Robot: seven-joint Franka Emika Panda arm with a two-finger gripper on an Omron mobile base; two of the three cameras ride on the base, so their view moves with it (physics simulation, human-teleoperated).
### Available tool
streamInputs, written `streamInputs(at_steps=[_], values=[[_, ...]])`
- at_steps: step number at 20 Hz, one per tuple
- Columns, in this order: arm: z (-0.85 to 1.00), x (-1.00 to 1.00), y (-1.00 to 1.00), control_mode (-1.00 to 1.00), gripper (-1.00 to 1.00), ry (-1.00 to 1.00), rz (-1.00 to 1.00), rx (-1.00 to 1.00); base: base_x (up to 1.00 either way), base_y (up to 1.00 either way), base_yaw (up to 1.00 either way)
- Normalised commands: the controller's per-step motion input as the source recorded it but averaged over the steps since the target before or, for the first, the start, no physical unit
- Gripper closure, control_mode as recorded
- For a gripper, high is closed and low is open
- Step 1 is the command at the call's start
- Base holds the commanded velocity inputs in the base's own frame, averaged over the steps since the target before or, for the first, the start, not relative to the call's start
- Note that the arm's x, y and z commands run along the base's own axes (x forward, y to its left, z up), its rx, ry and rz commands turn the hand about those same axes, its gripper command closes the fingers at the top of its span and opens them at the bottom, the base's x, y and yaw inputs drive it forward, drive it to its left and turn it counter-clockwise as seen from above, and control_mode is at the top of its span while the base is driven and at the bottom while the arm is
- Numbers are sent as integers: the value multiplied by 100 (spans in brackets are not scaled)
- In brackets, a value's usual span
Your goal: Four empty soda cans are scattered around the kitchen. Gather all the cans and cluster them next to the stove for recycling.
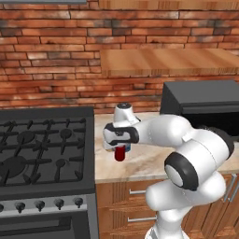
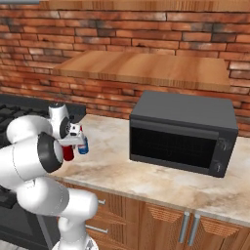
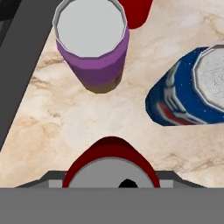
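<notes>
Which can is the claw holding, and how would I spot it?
Find the wide black gas stove; right of it runs a beige marble counter. Above its stove end the claw grips a red can with a silver top. The neighbouring cans are purple and blue.

A red soda can [image 1: 120,153] with a silver top was seen standing up straight, just above the pale stone counter, close beside the stove [image 1: 44,149]. In the hand view, three more cans were seen upright on the counter, near each other. One was purple [image 3: 92,46] with a silver top. One was blue [image 3: 192,87] with red and white marks. Only the edge of another red one [image 3: 134,13] was seen behind the purple can. The stove was wide and black, with dark grates and a row of knobs in front.
</notes>
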Motion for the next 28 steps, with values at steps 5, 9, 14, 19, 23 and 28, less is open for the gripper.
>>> streamInputs(at_steps=[5,9,14,19,23,28], values=[[-15,17,10,-100,100,-1,0,0,0,0,0],[-18,13,5,-100,100,-1,0,0,0,0,0],[-16,15,4,-100,100,0,0,0,0,0,0],[-14,10,0,-100,100,0,0,0,0,0,0],[-3,0,0,-100,100,0,0,0,0,0,0],[0,0,0,-100,100,0,0,0,0,0,0]])
